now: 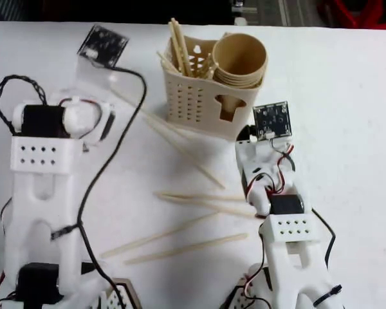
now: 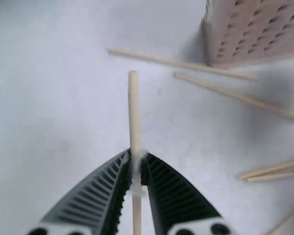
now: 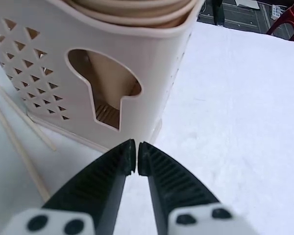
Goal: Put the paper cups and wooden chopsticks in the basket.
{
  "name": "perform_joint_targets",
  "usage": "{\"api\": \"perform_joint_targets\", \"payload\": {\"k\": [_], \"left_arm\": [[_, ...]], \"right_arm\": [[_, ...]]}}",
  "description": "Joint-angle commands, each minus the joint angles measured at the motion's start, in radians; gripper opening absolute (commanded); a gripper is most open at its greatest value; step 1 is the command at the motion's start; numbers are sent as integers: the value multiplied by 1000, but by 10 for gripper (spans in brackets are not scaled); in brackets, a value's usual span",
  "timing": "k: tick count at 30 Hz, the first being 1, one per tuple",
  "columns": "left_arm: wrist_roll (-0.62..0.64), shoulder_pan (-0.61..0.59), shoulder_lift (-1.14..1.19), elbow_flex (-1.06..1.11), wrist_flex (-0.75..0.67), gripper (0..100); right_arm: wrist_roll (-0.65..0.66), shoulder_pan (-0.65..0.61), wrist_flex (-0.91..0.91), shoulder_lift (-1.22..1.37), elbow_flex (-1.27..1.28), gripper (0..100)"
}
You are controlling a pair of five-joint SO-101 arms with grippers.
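Left wrist view gives you the left hand [image 2: 135, 157] pinching 1 wooden chopstick [image 2: 133, 112] between its dark ribbed fingers [image 2: 112, 186]. The stick runs straight out past the fingertips, over the white worktop [image 2: 54, 98]. Beyond it, 2 loose chopsticks [image 2: 186, 63] lie on the worktop at the foot of the basket [image 2: 255, 29], and the farther of the 2 reaches right up to its base.

Right wrist view shows your right hand [image 3: 136, 149] pressed together with nothing between its fingers. It sits low, just in front of the basket wall that has the keyhole-shaped cutout [image 3: 105, 85]. The paper cups [image 3: 132, 12] sit nested inside, and you can see their side through that cutout.

From the high view, the basket stands upright toward the far middle of the worktop. The stacked paper cups are in the part nearer the right arm [image 1: 289, 232]. A bunch of chopsticks [image 1: 180, 45] stands on end in the part nearer the left arm [image 1: 42, 167]. More loose chopsticks are scattered flat between the 2 arms. 2 run at a slant from the basket's foot, 2 lie close together beside the right arm, and 2 more lie nearer the arm bases.
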Motion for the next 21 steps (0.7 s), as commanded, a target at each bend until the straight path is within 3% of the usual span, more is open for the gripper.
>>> {"api": "perform_joint_targets", "payload": {"k": [1, 7, 15, 21], "left_arm": [[72, 120, -42, -192, 0, 21], [178, 188, -35, -408, -5, 21], [180, 274, -44, -566, -89, 21], [187, 291, -41, -569, -250, 21]], "right_arm": [[-2, 10, -22, -36, -14, 25], [-2, 21, -22, -36, -14, 25], [-2, 21, -22, -36, -14, 25], [-2, 21, -22, -36, -14, 25]]}}
